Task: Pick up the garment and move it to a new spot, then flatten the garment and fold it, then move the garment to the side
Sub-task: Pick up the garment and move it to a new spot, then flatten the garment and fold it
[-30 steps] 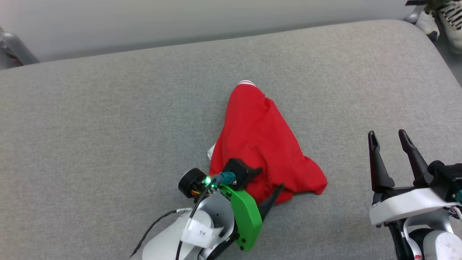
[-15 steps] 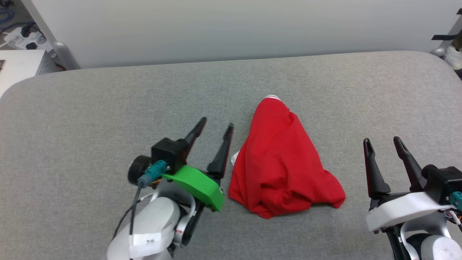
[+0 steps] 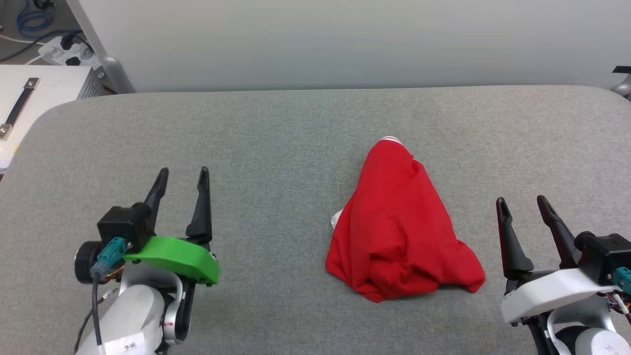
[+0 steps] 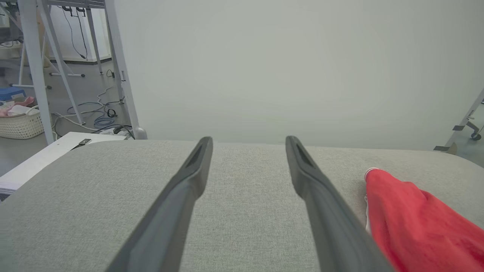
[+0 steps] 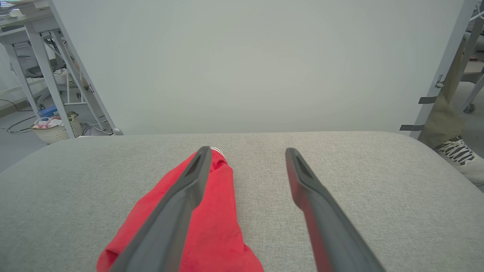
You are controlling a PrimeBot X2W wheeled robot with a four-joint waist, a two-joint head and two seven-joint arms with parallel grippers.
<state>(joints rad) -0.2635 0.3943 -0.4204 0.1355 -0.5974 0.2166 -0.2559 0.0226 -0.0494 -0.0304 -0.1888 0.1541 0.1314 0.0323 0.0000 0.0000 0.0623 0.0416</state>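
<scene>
The garment (image 3: 399, 227) lies in a crumpled red heap on the grey padded table (image 3: 276, 138), right of centre, with a bit of striped trim at its far tip and a white scrap at its left edge. It also shows as a red mound in the left wrist view (image 4: 416, 223) and the right wrist view (image 5: 215, 215). My left gripper (image 3: 182, 173) stands open at the lower left, well clear of the garment, nothing between its fingers. My right gripper (image 3: 521, 202) stands open at the lower right, just right of the heap, empty.
A pale wall (image 3: 345, 44) runs behind the table. A white cabinet (image 3: 34, 93) with a strap and cables stands at the far left. Metal frame legs (image 4: 38, 68) and a basket (image 4: 19, 124) stand off to the left. A person's shoe (image 5: 459, 155) is beyond the table's right end.
My left gripper has drawn back to the left. The head camera has risen and shifted. The garment lies still; the right gripper has hardly moved.
</scene>
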